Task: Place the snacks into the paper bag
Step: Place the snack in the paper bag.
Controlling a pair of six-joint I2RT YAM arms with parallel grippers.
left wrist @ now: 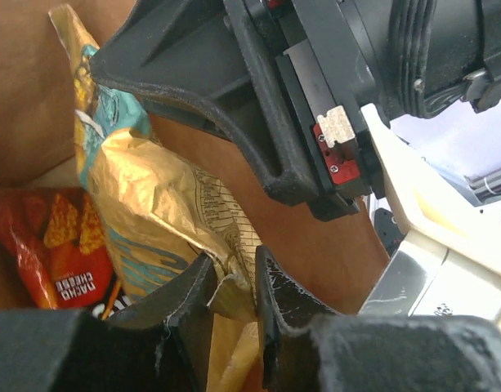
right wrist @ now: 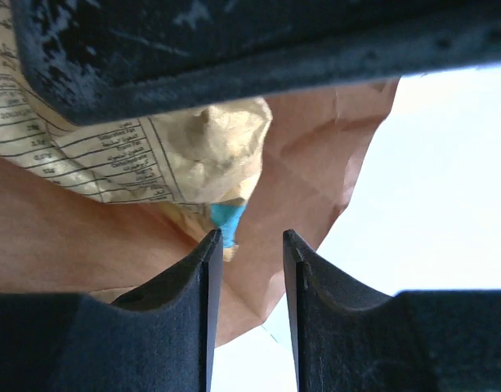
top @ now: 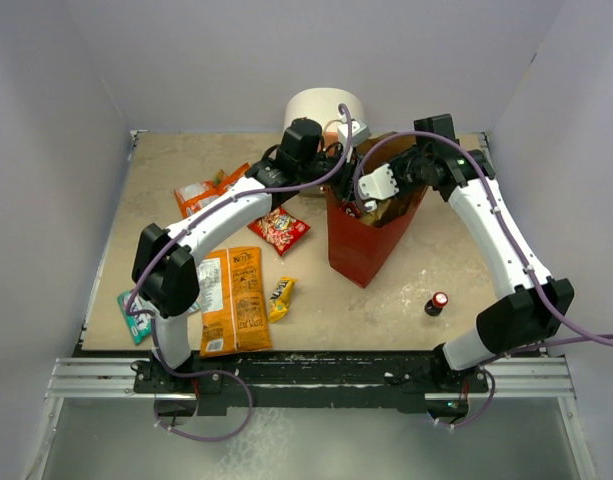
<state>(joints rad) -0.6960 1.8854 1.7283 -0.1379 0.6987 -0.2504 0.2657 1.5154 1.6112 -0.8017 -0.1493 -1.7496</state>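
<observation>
**Paper bag** [top: 364,250]: upright at mid-table [top: 406,290], mouth up, both arms bent over it. It stands open so packets can go in from above

**Tan packet** [left wrist: 152,196]: inside the paper bag, leaning on the brown inner wall with its crumpled top edge uppermost. Doritos [left wrist: 50,245] sit lower beside it. Both judged as good as delivered

**Left gripper** [left wrist: 232,269]: at the bag mouth, jaws a little apart with the tan packet's top edge between them. Whether they pinch it or only flank it cannot be told

**Right gripper** [right wrist: 252,245]: jaws apart, nothing between them, just beside the packet's corner and the bag wall. The placing reads as steadying the bag or guiding the packet down

**Yet to be bagged**, all left of the paper bag, on the left arm's side:
- chip bags [top: 236,300]
- yellow bar [top: 279,297]
- red packet [top: 279,230]
- orange packet [top: 204,192]
- teal packet [top: 134,305]

**Not for bagging**:
- bottle [top: 438,303], right of the bag
- rounded cream object, behind it
</observation>
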